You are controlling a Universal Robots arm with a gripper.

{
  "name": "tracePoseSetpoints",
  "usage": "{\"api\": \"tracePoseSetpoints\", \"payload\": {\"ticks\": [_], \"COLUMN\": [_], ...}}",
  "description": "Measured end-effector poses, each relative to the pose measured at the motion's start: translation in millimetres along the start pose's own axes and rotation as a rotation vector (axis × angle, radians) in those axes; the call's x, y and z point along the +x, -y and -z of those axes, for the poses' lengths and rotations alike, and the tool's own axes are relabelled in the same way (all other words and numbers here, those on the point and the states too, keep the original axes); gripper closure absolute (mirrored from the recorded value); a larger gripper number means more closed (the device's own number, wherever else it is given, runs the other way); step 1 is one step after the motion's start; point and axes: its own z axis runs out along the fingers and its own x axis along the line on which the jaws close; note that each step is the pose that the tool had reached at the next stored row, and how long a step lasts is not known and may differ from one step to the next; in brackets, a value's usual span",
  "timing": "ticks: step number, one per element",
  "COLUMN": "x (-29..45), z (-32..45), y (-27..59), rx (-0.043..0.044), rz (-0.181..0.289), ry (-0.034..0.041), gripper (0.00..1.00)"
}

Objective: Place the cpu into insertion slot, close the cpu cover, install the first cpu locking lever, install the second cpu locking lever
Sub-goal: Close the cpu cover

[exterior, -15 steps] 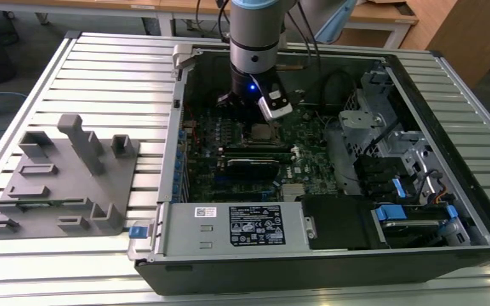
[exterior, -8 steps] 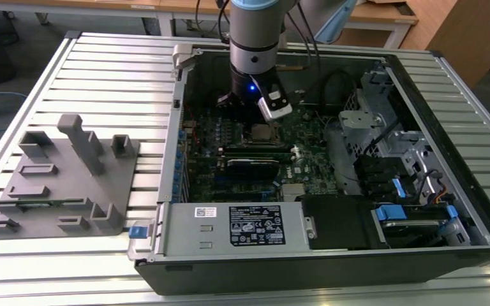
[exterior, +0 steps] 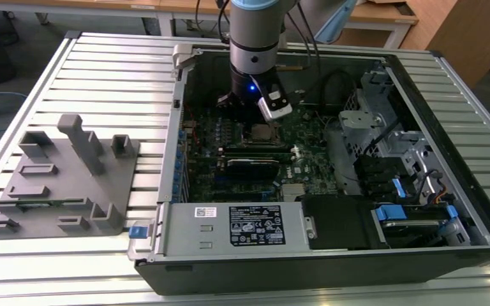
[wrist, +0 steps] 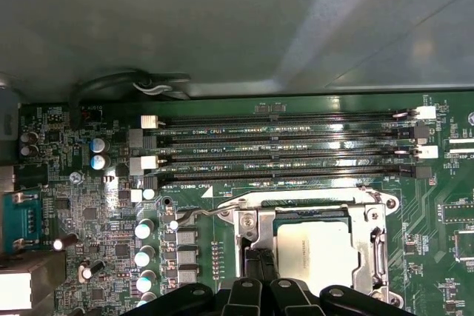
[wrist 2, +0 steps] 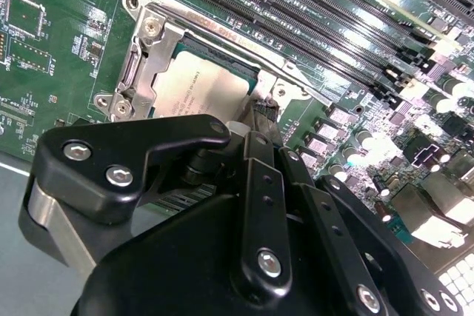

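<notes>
cpu seated, cpu cover down, gripper at insertion slot edge

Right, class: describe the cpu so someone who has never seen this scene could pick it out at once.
Look inside the open computer case at the green motherboard. Beside its row of long black slots sits the cpu cover, a square metal frame, and the cpu is the flat silver-grey square in its middle. Neighbours are long slots or small cylinders; it alone is plain, square, metallic.
</notes>
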Motion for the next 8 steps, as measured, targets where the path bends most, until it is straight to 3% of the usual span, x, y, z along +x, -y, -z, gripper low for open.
{"api": "tracePoseSetpoints", "payload": {"ticks": [8], "x": [0.0], "z": [0.2], "y": [0.0], "rx": [-0.0002], "rz": [0.0], "ry": [0.0001], "gripper": [0.9]}}
